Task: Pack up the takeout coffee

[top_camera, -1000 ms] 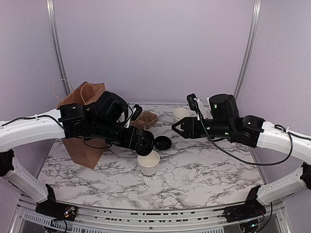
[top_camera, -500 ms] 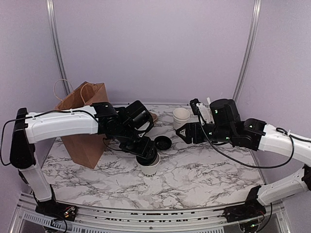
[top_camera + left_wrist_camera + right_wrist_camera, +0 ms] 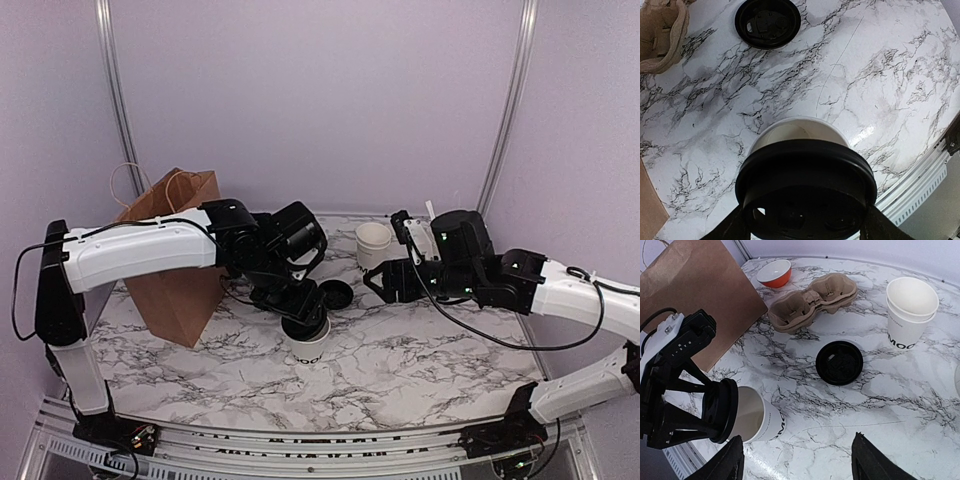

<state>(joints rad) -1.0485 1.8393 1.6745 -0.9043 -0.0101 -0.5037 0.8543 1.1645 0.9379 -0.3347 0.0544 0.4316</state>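
left jaws wide around black lid [image 3: 806, 192]

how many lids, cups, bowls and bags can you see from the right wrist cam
black lid: 2, one held by the left gripper
white paper cup: 3, two nested
orange-red bowl: 1
brown paper bag: 1
total: 7

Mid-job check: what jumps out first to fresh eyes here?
The left hand grips a black lid tilted at the mouth of the open white cup, front centre, not seated. A second black lid lies flat behind it, and the right hand hangs open to the right.
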